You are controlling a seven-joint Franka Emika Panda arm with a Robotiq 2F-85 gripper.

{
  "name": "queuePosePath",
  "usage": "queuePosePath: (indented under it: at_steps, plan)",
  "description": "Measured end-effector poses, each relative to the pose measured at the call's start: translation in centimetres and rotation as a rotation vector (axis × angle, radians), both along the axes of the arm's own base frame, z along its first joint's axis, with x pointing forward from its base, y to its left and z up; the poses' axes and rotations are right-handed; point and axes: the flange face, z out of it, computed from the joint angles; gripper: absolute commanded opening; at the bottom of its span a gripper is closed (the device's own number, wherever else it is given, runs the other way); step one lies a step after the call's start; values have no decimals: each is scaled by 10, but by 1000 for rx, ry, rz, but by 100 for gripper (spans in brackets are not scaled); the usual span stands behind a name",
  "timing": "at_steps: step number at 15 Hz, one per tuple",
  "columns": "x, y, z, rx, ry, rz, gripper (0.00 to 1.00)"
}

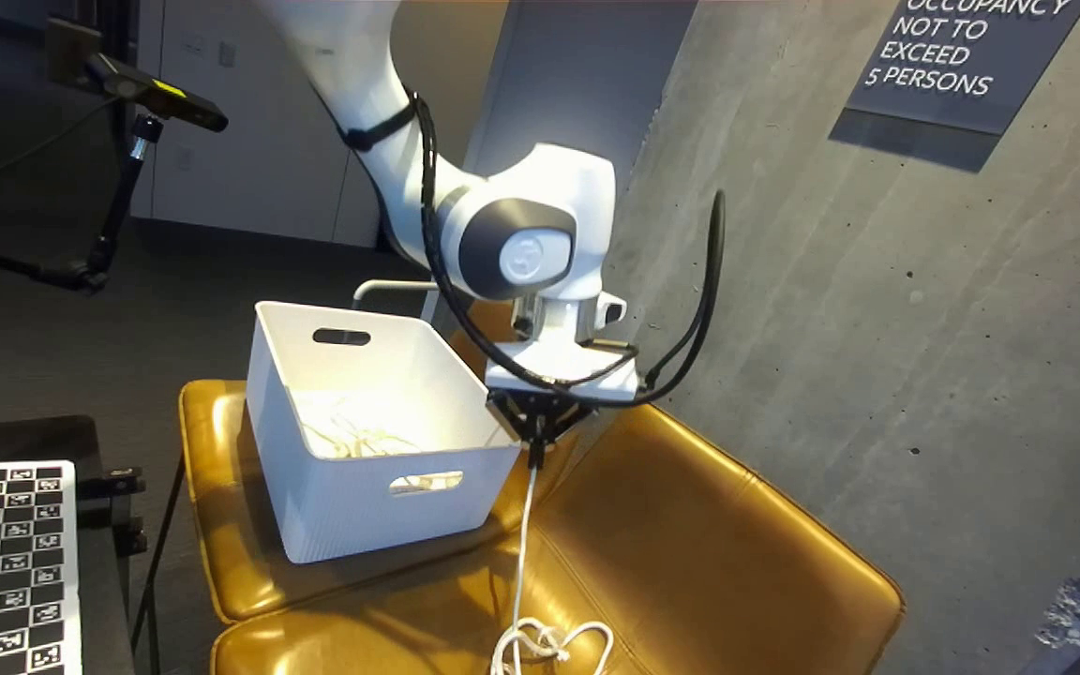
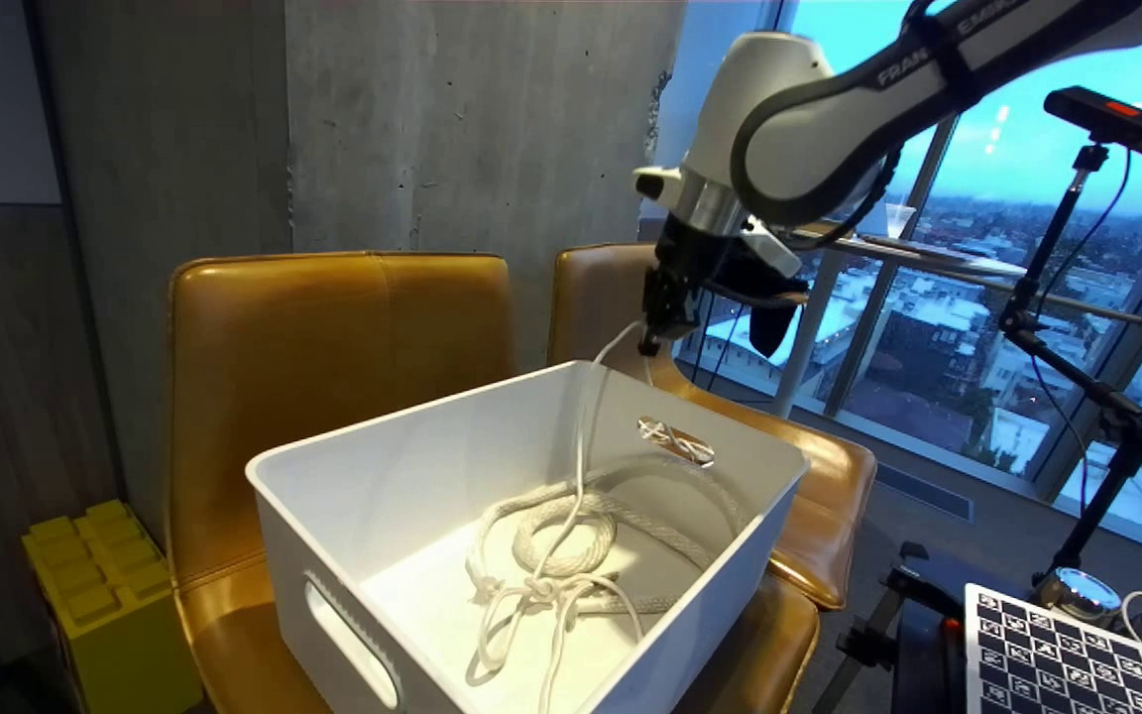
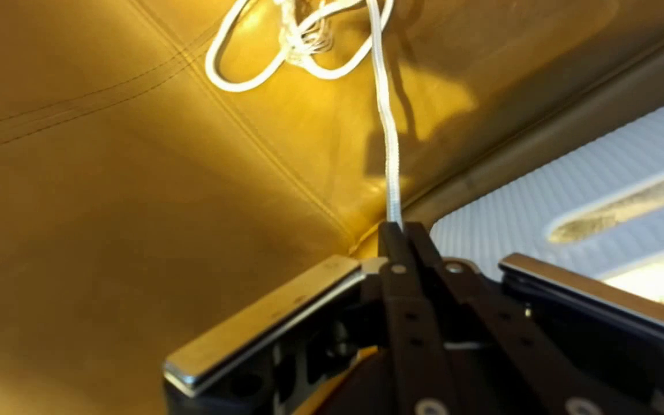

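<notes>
Gripper (image 1: 536, 457) tight on white cord (image 3: 391, 150), above tan chair (image 1: 709, 553) near concrete wall (image 1: 831, 309).

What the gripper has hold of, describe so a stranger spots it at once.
Before the concrete wall stand two tan chairs bearing a white bin. At one end of the bin, the gripper is shut on a thin white cord. Unlike the thicker rope coiled inside the bin, this one hangs from the gripper to loops on a chair.

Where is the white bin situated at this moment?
In an exterior view, the white bin stands on a brown chair, left of the hand gripping the white cord.
</notes>
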Motion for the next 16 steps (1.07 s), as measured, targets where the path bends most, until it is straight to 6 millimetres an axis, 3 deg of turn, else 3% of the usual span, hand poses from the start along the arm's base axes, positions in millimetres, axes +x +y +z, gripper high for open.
queuePosePath:
  at_steps: [4,8,12,16]
  plan:
    - [-7,25,108,71,-134,-39,1]
    - [-29,75,208,164,-253,-25,1]
    - [-69,141,295,233,-315,-1,1]
    - [-128,209,367,286,-317,14,1]
